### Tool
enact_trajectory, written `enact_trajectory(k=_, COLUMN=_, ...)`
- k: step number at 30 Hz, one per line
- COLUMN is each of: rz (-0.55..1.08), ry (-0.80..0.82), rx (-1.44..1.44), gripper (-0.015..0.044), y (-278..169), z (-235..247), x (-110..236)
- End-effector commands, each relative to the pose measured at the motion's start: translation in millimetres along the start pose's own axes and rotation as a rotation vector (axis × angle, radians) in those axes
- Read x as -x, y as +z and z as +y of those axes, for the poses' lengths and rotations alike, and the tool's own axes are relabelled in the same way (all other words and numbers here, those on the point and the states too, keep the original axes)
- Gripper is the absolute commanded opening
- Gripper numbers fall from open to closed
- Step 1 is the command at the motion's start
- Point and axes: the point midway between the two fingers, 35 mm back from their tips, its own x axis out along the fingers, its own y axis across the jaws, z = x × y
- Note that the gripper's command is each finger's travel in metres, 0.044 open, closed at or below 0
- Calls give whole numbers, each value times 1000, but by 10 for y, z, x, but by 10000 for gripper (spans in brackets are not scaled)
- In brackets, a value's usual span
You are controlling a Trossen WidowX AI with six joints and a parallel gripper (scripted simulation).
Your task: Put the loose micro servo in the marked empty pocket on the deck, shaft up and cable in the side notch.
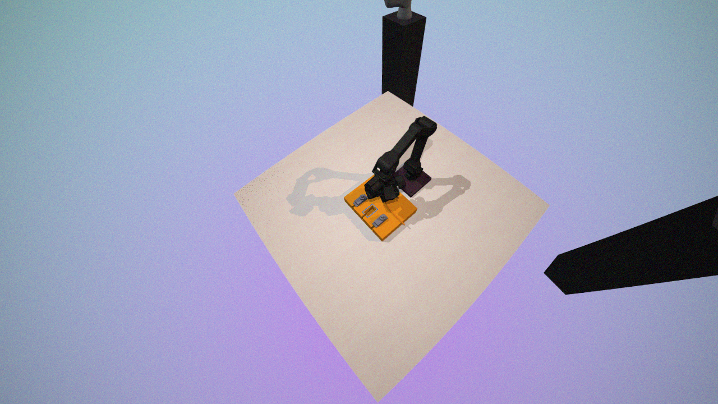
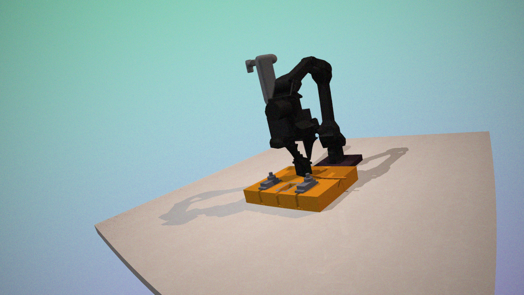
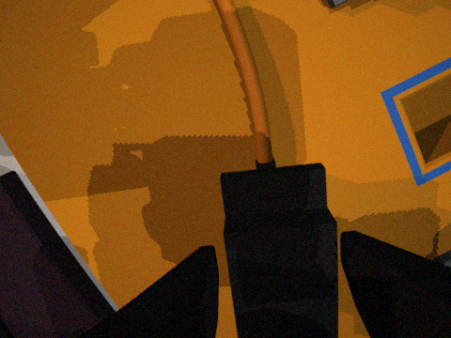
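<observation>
The loose black micro servo (image 2: 303, 169) (image 3: 282, 272) stands upright on the orange deck (image 1: 404, 207) (image 2: 308, 202) (image 3: 345, 136). Its orange cable (image 1: 396, 216) (image 2: 328, 177) (image 3: 252, 84) runs out across the deck. My gripper (image 2: 303, 158) (image 3: 278, 253) points down with its fingers partly open, one on each side of the servo's upper part. In the wrist view narrow gaps show beside both fingers. In the top view the arm hides the servo. The empty pocket (image 1: 370, 210) (image 2: 289, 187) has a blue outline (image 3: 403, 136) and lies beside the servo.
Two grey servos sit in the deck on either side of the pocket, one (image 1: 360, 200) (image 2: 269, 181) and another (image 1: 380, 220) (image 2: 307, 183). The dark arm base plate (image 1: 420, 184) (image 2: 353, 159) (image 3: 28, 263) stands close behind the deck. The deck rests on a beige table (image 1: 381, 301) (image 2: 403, 227).
</observation>
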Motion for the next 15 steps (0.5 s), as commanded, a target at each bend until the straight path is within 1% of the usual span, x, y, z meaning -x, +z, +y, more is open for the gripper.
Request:
enact_trajectory(k=1, rz=4, ry=-2, rx=-3, gripper=112, y=-6, z=-3, x=-7)
enact_trajectory(k=5, rz=4, ry=-2, rx=-3, gripper=85, y=-6, z=-3, x=-7)
enact_trajectory(k=8, rz=4, ry=-2, rx=-3, gripper=6, y=-5, z=-5, x=33)
enact_trajectory(k=15, rz=4, ry=-2, rx=-3, gripper=0, y=-23, z=38, x=284)
